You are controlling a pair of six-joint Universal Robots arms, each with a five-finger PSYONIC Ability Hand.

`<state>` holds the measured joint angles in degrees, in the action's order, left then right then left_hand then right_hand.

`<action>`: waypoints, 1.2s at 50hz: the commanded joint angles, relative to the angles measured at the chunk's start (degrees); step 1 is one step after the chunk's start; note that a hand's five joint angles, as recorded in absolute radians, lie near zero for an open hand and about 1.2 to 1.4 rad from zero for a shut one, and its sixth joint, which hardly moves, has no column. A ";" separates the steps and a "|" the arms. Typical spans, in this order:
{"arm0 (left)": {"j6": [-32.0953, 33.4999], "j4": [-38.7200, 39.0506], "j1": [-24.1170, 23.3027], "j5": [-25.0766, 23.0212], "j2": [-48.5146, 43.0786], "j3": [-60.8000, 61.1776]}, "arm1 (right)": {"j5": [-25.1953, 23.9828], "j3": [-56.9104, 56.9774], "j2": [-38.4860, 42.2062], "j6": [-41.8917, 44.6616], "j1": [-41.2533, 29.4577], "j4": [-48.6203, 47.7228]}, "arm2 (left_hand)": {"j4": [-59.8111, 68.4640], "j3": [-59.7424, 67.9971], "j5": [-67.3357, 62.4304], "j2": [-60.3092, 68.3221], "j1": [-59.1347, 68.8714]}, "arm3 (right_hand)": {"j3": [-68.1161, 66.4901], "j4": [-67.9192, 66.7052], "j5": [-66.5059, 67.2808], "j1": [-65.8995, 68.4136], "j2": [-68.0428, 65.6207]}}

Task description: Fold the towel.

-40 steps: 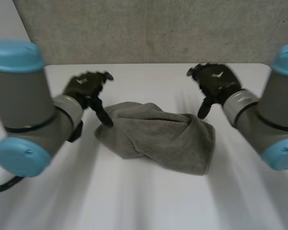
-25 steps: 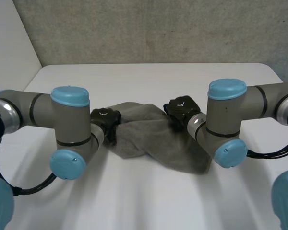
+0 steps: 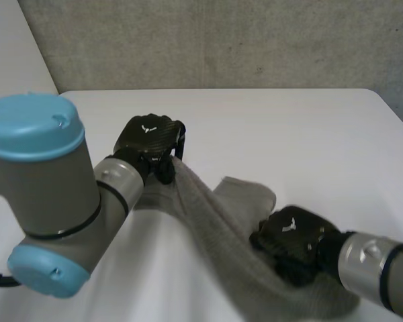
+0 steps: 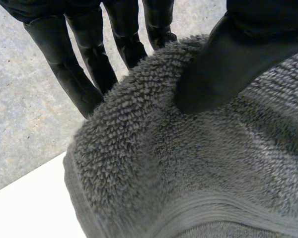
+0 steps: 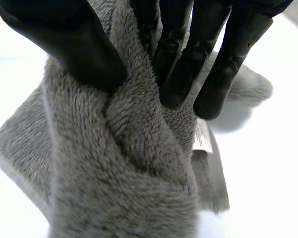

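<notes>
A grey terry towel (image 3: 221,228) is stretched between my two hands above the white table (image 3: 289,127). My left hand (image 3: 148,144) is raised at the towel's far left end, its thumb (image 4: 223,64) pinching the cloth (image 4: 188,163) against the fingers (image 4: 74,64). My right hand (image 3: 295,245) is low at the near right, shut on a bunched part of the towel (image 5: 134,163) between its thumb (image 5: 74,44) and fingers (image 5: 188,64). A small white label (image 5: 202,136) hangs from the cloth by the right fingertips.
A grey wall (image 3: 221,40) runs behind the table's far edge. The table's right edge (image 3: 389,111) slants off at the far right. The towel's loose fold (image 3: 245,194) lies on the table between the hands.
Both hands have closed on the towel and pulled it apart: the left hand held up one end, the right hand came toward the near right with the other. The crumpled heap is now stretched out.
</notes>
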<state>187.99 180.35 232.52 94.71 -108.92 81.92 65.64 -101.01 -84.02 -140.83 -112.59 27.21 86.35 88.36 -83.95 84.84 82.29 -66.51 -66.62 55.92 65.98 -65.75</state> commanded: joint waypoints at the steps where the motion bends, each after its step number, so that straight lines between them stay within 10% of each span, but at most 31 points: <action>1: 0.27 2.64 0.47 0.12 0.73 4.91 | -5.26 4.05 -1.24 -1.81 1.67 2.51 | -6.35 -8.36 13.95 -4.84 -2.29 | 33.46 33.57 -32.88 -32.94 32.70; 22: 5.10 2.91 4.87 0.12 -1.56 8.52 | 6.43 33.25 32.07 -10.69 -5.71 -5.15 | -6.35 -8.36 13.95 -4.84 -2.29 | 42.63 42.74 -42.04 -42.10 41.87; 27: 5.80 3.34 5.66 0.12 -1.74 8.26 | 7.58 37.56 36.82 -10.60 -6.94 -5.32 | -6.35 -8.36 13.95 -4.84 -2.29 | 29.51 29.62 -28.92 -28.98 28.75; 29: 5.89 3.61 5.75 0.12 -1.82 7.82 | 8.01 40.70 37.96 -10.52 -7.72 -5.06 | -6.35 -8.36 13.95 -4.84 -2.29 | -3.41 -3.30 4.00 3.94 -4.17; 38: 9.50 4.14 7.51 0.12 -1.30 -2.02 | 10.83 54.52 31.99 -14.38 -7.82 -10.77 | -6.35 -8.36 13.95 -4.84 -2.29 | -13.49 -13.38 14.08 14.02 -14.25; 46: 10.02 8.43 8.47 0.65 1.77 -22.31 | 10.48 46.52 14.94 -21.77 -6.67 -41.53 | -6.35 -8.36 13.95 -4.84 -2.29 | -13.49 -13.38 14.08 14.02 -14.25; 60: 10.20 12.22 7.42 -0.14 7.40 0.44 | -8.16 13.47 6.85 -11.92 4.49 -41.71 | -6.35 -8.36 13.95 -4.84 -2.29 | -13.49 -13.38 14.08 14.02 -14.25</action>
<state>198.05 191.76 240.40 95.01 -103.27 68.04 64.84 -76.00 -77.37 -160.15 -111.69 -18.60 86.36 88.62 -84.42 85.44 82.63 -76.33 -76.90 65.47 75.79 -75.50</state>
